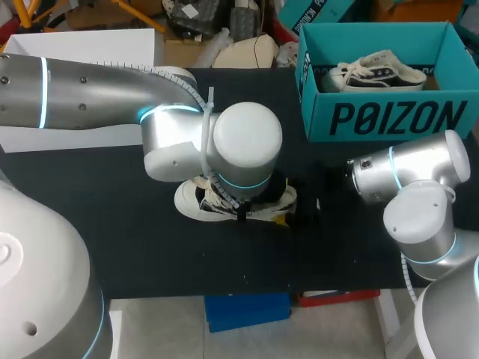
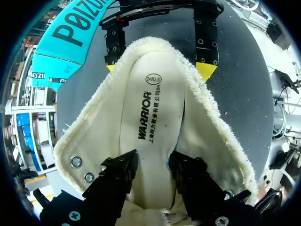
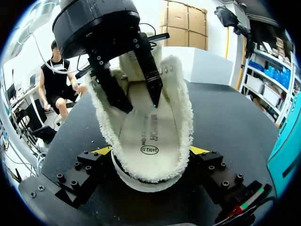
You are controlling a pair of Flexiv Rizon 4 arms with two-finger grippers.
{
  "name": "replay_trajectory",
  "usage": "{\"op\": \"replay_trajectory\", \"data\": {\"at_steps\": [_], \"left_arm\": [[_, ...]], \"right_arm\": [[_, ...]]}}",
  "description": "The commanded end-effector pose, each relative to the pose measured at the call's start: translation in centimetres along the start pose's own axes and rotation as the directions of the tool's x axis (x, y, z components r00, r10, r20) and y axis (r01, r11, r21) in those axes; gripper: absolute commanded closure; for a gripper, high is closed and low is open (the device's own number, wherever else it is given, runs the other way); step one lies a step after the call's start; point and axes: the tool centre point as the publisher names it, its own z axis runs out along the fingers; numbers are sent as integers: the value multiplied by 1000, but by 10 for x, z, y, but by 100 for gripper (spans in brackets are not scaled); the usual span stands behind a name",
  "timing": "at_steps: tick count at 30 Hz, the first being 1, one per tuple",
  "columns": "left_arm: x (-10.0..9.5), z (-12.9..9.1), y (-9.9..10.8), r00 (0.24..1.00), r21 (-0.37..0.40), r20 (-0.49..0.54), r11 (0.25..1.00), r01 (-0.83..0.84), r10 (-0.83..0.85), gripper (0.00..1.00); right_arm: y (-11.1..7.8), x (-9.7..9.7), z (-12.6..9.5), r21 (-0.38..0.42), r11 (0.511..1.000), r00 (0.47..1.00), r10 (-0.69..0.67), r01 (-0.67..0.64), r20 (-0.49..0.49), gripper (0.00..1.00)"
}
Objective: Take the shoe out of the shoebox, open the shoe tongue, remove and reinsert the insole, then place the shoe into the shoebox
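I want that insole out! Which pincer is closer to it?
Left. The left pincer is inside the shoe, tips at the insole; the right pincer clamps the heel from outside.

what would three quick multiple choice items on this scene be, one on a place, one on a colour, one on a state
1. Where is the left gripper?
A inside the shoe on the table
B over a bin
C on the floor

2. What colour is the shoebox?
A red
B teal
C white

3. How is the right gripper?
A open, clear of everything
B shut on a cloth
C shut on the shoe

Answers:
1 A: both wrist views show it in the shoe's mouth, over the insole.
2 B: its walls are teal in the head view.
3 C: its fingertips press the shoe from two sides.
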Motion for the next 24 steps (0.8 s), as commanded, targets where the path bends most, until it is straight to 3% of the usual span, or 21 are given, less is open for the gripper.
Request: {"op": "replay_trajectory", "data": {"at_steps": [1, 13, 16, 18, 24], "left_arm": [[3, 14, 3, 985, 32, 171, 999, 13, -18, 64], [-2, 7, -4, 982, 72, 184, 997, 38, -50, 58], [-1, 6, -4, 985, 71, 167, 997, 38, -49, 74], [1, 6, -4, 988, 67, 152, 997, 25, -35, 99], [7, 11, -6, 998, 69, 54, 997, -35, 31, 100]], "right_arm": [[-3, 0, 0, 1, 1000, 1000, 2, -2, 0, 100], [-3, 0, 0, 1, 1000, 1000, 2, -2, 0, 100], [-3, 0, 0, 1, 1000, 1000, 2, -2, 0, 100], [-3, 0, 0, 1, 1000, 1000, 2, -2, 0, 100], [-3, 0, 0, 1, 1000, 1000, 2, -2, 0, 100]]}}
